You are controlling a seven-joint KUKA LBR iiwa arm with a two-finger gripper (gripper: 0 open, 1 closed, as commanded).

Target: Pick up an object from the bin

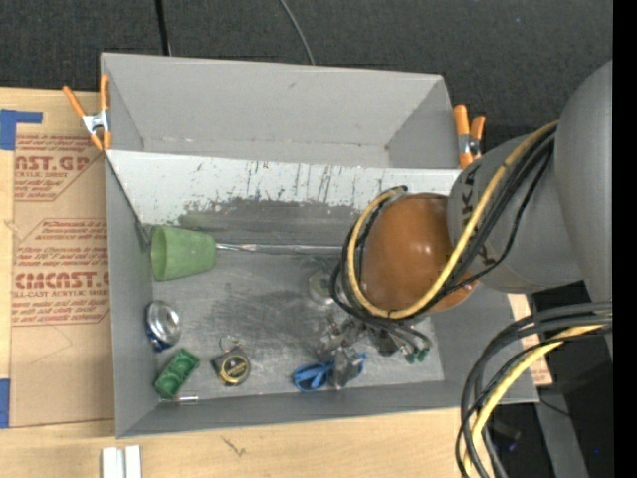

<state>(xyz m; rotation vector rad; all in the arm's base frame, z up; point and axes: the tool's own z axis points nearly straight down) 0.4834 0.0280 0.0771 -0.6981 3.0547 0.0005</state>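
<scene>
My gripper (343, 352) is low over the bin floor near the front wall, under the orange cover. A small blue thing (313, 376) lies just to its front left, touching or nearly touching it. A pale clear round thing (319, 287) lies a little behind the gripper. A small dark green piece (419, 353) sits to its right, partly hidden by cables.
A light green cup (182, 253) lies on its side at the left wall. A crushed silver and blue can (161, 325), a green ribbed thing (175, 374) and a round brass-coloured thing (233, 367) lie along the front left. The arm covers the bin's right side.
</scene>
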